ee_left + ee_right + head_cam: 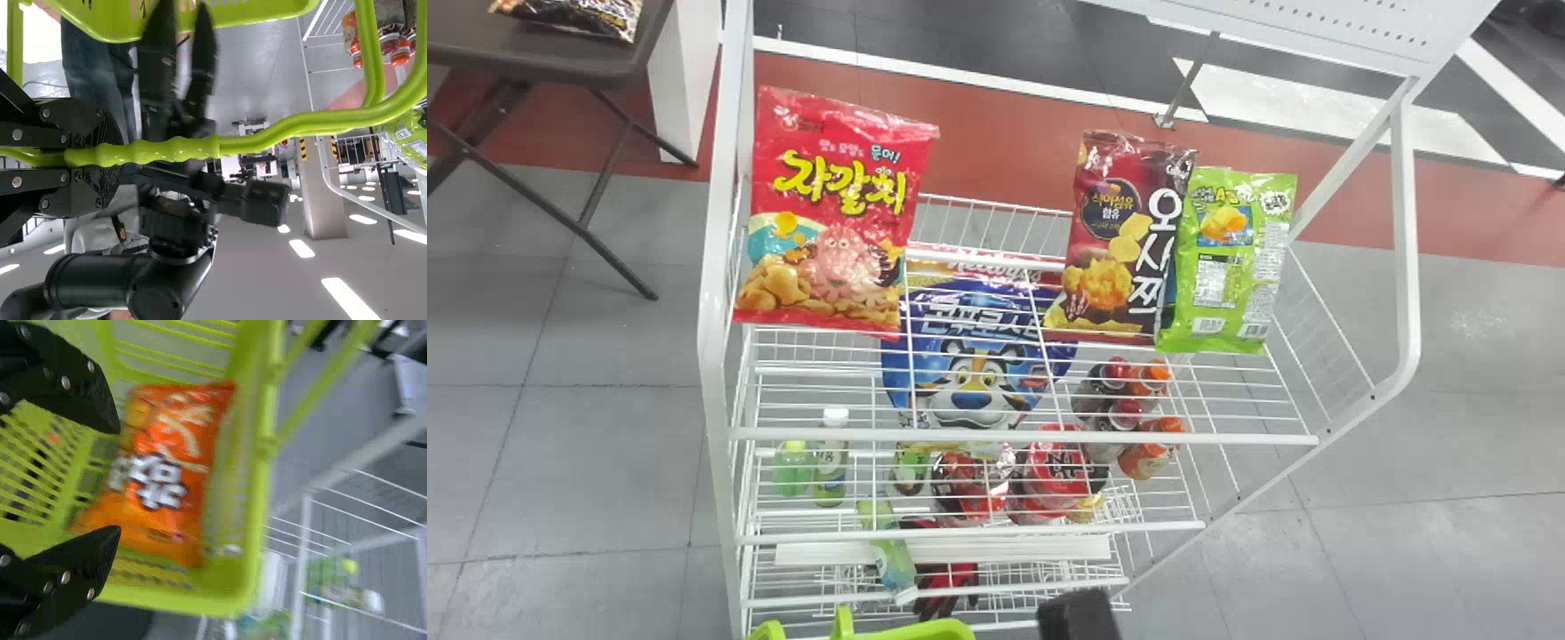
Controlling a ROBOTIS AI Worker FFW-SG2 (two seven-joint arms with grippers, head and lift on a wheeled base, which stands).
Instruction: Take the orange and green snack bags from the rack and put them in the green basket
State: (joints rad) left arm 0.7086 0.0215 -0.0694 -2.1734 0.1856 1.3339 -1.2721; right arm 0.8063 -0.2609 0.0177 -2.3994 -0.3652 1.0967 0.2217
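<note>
Grey floor tiles [578,444] and a red band [1005,133] run behind the white rack [1023,436]. Closest to us, the left gripper [117,157] is clamped around the handle [267,141] of the green basket [929,631], whose rim is mostly cut off by the head view's bottom edge. The right gripper [119,479] has its fingers spread wide over the basket; we cannot tell whether either tip touches the orange snack bag [163,473] lying inside. That bag is blurred, its near side partly covered by the fingers. At the head view's bottom edge we make out only a dark, smeared piece of the right arm [1080,615]. On the rack's top shelf, the green snack bag [1232,258] stands toward the right end, its left edge meeting a dark red bag [1125,240]; a bright red bag [827,213] stands at the left end. Through the wires we see a blue bag [974,364], partly hidden, and small bottles [831,458] lower down. Farther off, a dark table [596,62] is cut off by the corner, as is the packet [591,16] on it.
</note>
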